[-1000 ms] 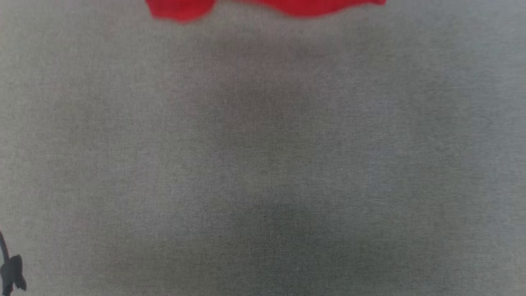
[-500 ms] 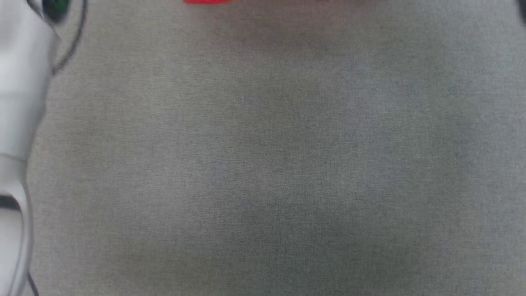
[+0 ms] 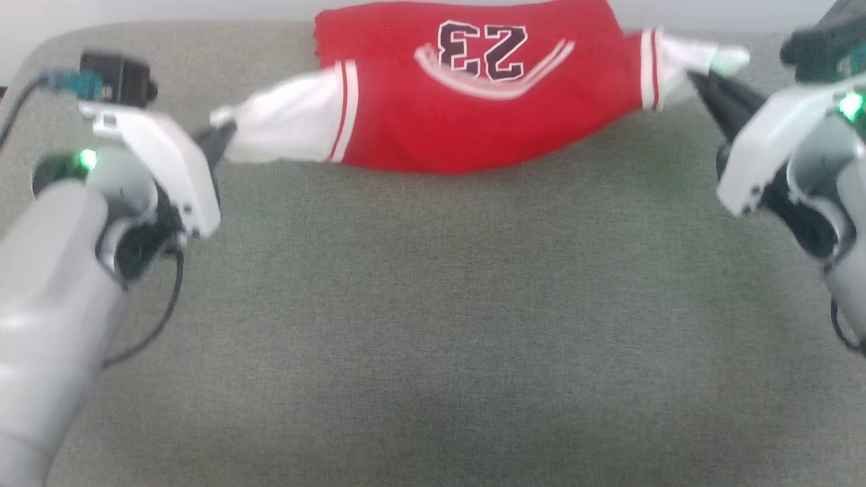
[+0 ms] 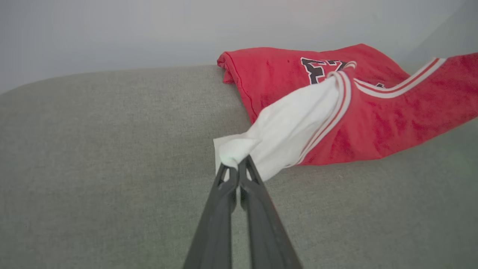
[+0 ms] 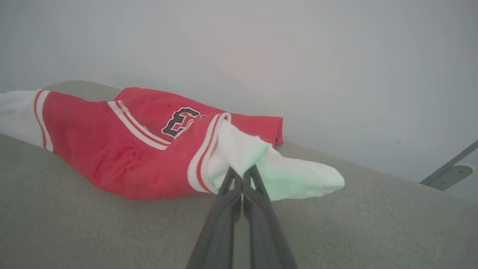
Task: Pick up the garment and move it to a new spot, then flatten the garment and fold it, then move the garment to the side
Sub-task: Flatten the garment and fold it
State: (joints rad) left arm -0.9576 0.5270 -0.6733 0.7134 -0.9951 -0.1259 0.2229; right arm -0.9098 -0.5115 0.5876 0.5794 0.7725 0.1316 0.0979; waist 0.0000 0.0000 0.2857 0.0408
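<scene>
Garment point(image 3: 467, 101) is spanning left-right at the far side; left end effector point(image 3: 218, 133) is clamping its left end, right end effector point(image 3: 698, 79) its right end.

Mid-frame, my jaws clamped the white sleeve point(image 5: 295, 179) of the garment point(image 5: 112, 157), whose red body stretched leftward over the bench point(image 5: 74, 231).

1 garment point(image 3: 467, 115): crosswise along the far edge of the table point(image 3: 433, 304), midway between its corners.
1 left gripper point(image 3: 222, 132): toward the far left corner, sleeve end between its fingers.
1 right gripper point(image 3: 697, 78): toward the far right corner, likewise.
</scene>
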